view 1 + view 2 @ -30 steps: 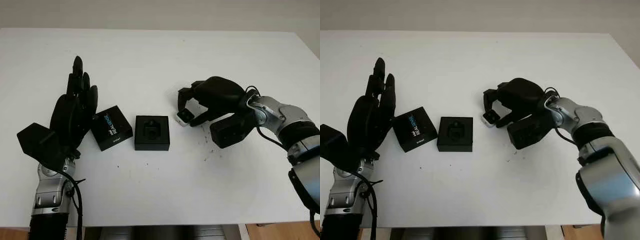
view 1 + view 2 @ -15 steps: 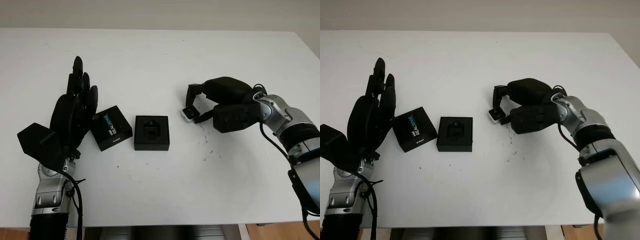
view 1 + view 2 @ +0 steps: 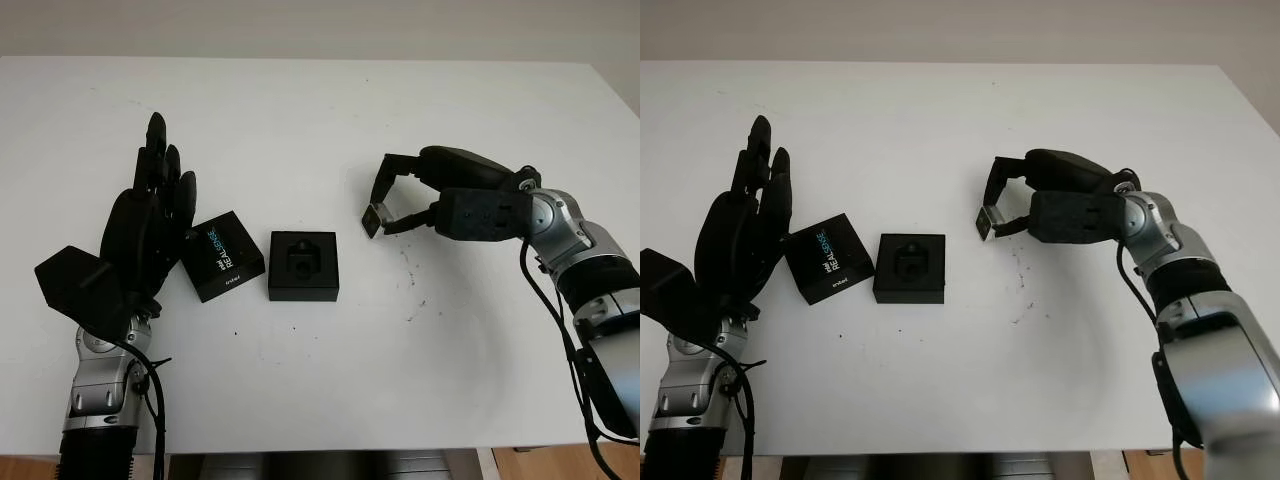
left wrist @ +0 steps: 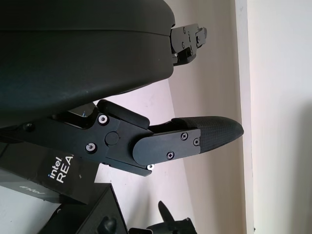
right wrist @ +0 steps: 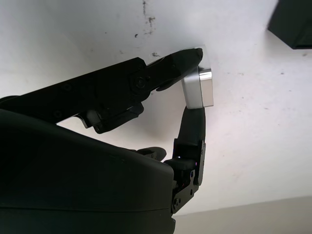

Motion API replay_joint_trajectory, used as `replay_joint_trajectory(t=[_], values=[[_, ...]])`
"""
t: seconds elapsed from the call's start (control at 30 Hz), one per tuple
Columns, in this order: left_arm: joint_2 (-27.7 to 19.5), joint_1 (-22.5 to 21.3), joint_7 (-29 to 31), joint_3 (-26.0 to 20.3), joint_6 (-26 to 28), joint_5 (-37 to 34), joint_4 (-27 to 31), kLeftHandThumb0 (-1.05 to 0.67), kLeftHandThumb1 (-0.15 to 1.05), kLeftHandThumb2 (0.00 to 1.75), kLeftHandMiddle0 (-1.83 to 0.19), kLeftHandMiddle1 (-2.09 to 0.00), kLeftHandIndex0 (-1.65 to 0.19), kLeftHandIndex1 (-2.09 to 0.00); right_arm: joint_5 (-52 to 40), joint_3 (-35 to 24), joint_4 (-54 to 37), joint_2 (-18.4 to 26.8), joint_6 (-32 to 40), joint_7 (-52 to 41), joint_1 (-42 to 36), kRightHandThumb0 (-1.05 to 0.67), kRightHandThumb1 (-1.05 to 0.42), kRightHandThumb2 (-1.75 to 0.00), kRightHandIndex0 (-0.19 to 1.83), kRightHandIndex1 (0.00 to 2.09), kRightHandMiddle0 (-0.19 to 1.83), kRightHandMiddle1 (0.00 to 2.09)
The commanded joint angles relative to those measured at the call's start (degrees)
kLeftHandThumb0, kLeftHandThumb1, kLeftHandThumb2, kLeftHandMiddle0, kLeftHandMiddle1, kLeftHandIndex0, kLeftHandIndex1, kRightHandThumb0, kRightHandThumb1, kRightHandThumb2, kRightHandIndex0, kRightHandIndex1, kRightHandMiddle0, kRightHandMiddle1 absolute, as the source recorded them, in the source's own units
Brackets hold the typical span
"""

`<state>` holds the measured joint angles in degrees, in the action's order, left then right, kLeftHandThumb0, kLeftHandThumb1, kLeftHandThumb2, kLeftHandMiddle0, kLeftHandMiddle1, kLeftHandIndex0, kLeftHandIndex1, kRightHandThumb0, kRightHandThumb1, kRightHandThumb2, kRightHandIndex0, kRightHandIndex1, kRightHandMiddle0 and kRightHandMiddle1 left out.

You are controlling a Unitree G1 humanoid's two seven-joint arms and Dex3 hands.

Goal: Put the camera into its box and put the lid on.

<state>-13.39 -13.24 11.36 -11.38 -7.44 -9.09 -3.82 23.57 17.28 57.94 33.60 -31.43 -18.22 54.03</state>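
Note:
The small silver camera (image 3: 372, 219) is pinched between the fingertips of my right hand (image 3: 378, 208), held just above the table to the right of the box. In the right wrist view the camera (image 5: 199, 88) sits between two black fingers (image 5: 165, 68). The open black box (image 3: 304, 265) with its moulded insert lies at the table's middle. Its lid (image 3: 222, 255), printed with white and blue lettering, lies just left of the box. My left hand (image 3: 150, 225) stands open beside the lid, on its left.
The white table (image 3: 320, 120) stretches wide behind and in front of the objects. Dark specks (image 3: 412, 290) mark the surface below the right hand. The table's front edge (image 3: 320, 447) runs near the bottom of the eye views.
My right hand has turned and lifted the camera off the table, now pinching it at the fingertips with the palm rolled away. The left hand, box and lid have not moved.

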Motion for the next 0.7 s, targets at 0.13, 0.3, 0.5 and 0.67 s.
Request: replay_joint_trajectory(t=[0.13, 0.3, 0.5, 0.67], values=[[-0.2, 0.6, 0.3, 0.3, -0.2, 0.2, 0.4, -0.69, 1.05, 0.57, 0.17, -0.05, 0.16, -0.05, -2.1, -2.2, -2.0, -0.3, -0.1, -0.7, -1.1, -0.44, -1.01, -0.05, 0.33, 0.07, 0.31, 1.52], [-0.1, 0.7, 0.2, 0.4, 0.1, 0.3, 0.7, -0.7, 1.05, 0.56, 0.17, -0.06, 0.16, -0.06, -2.8, -3.0, -2.7, -0.5, -0.1, -0.6, -1.8, -0.43, -1.01, -0.05, 0.34, 0.07, 0.31, 1.52], [0.0, 0.6, 0.3, 0.3, -0.1, 0.0, 0.5, -0.7, 1.05, 0.56, 0.17, -0.06, 0.16, -0.06, -4.1, -4.0, -2.4, -0.9, -1.2, -0.2, -2.4, -0.4, -1.01, -0.05, 0.36, 0.07, 0.3, 1.57], [-0.1, 0.6, 0.5, 0.4, -0.6, 0.3, 0.4, -0.7, 1.05, 0.57, 0.17, -0.06, 0.16, -0.06, -10.3, -8.2, -4.8, -2.6, 1.0, -2.4, -3.6, -0.41, -1.0, -0.05, 0.35, 0.06, 0.28, 1.58]])
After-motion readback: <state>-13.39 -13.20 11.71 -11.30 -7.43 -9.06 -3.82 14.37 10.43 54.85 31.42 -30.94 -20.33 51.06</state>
